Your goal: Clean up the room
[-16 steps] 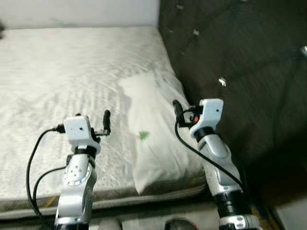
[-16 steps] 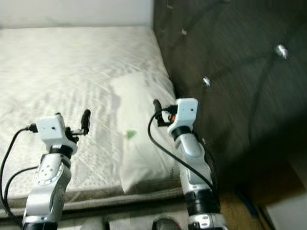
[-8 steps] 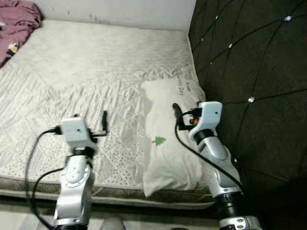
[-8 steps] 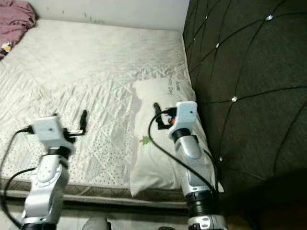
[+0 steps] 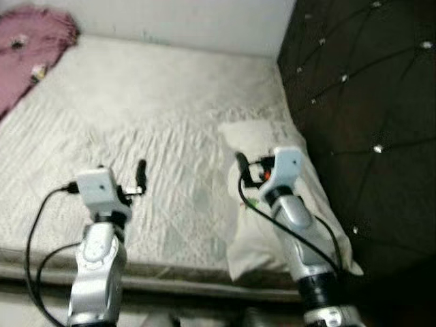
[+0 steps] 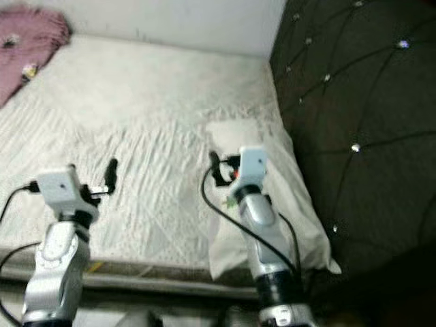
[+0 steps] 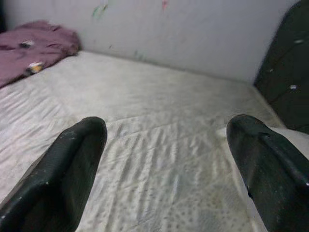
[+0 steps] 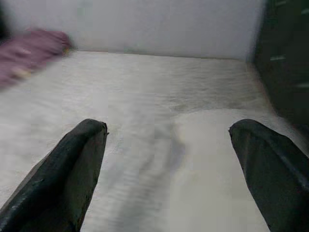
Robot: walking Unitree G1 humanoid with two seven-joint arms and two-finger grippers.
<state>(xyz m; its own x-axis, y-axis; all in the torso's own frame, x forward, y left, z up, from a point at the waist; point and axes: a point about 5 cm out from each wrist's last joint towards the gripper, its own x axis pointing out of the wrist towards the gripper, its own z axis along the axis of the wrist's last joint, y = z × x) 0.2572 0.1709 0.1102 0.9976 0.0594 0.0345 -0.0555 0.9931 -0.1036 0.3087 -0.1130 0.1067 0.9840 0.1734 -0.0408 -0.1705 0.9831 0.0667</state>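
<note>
A white pillow (image 5: 255, 136) with a small green print lies along the right side of the white mattress (image 5: 157, 116), against the dark tufted headboard (image 5: 368, 102). A crumpled pink blanket (image 5: 30, 58) sits at the far left corner of the bed. My left gripper (image 7: 166, 125) hovers open over the near part of the mattress, holding nothing. Over the pillow's near half, my right gripper (image 8: 168, 126) is open too, its fingers pointing towards the wall.
A pale wall (image 5: 184, 20) runs behind the bed. The mattress's near edge (image 5: 170, 283) crosses just in front of me. The headboard closes off the right side. Between blanket and pillow the quilted sheet is bare.
The camera has swung left and pulled back, so the pink blanket and more of the mattress have come into view. Both arms keep the same raised pose with open fingers.
</note>
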